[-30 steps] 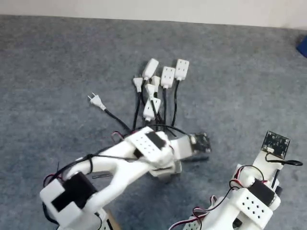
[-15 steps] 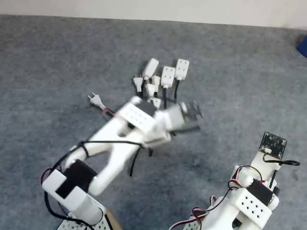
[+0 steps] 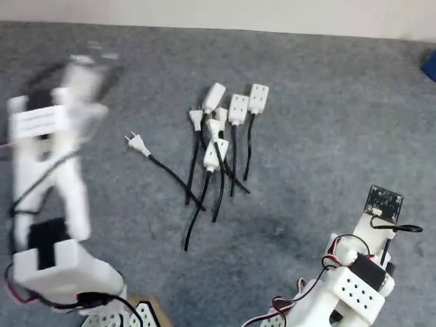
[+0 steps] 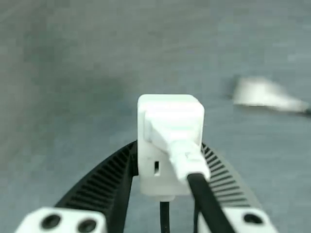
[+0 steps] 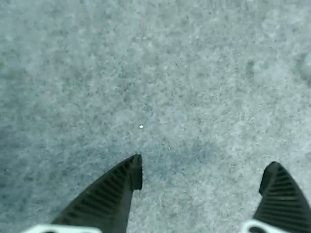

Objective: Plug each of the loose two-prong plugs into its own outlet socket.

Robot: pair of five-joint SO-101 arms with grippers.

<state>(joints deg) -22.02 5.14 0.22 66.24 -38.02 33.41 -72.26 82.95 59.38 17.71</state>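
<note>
**Plugged socket held by left gripper; right gripper spread wide and holding nothing**

Left wrist view:
- left gripper (image 4: 170, 145) clamped on a white outlet socket (image 4: 167, 121), black ribbed fingers (image 4: 119, 167) pressed against both its sides.
- Two-prong plug (image 4: 181, 153) seated in the socket's face, with its black cord (image 4: 206, 204) trailing back toward the camera.
- Second black cord (image 4: 164, 218) hanging beneath the socket.
- Grey carpet (image 4: 73, 73) well below, blurred.
- White smear (image 4: 267, 94) lying on the carpet off to one side, too blurred to identify.

High view:
- left arm (image 3: 51, 157) standing tall at the table's left edge, upper part blurred. Held socket not distinguishable there.
- Mid-table, a bunch of white sockets and plugs (image 3: 228, 116) lying on the carpet, black cords fanned back toward the arms.
- Three socket blocks along the far end of the bunch, the rightmost socket block (image 3: 258, 97) farthest out. Smaller plug bodies crowded among them, too close together to tell which are mated.
- One loose plug (image 3: 138, 143) lying apart, left of the bunch, prongs pointing away to the far left. Its cord running diagonally back to the other cord ends.
- right arm (image 3: 354, 286) folded at the near right corner, well apart from the bunch.

Right wrist view:
- right gripper (image 5: 206, 174) spread wide, holding nothing, hanging over bare carpet.
</note>
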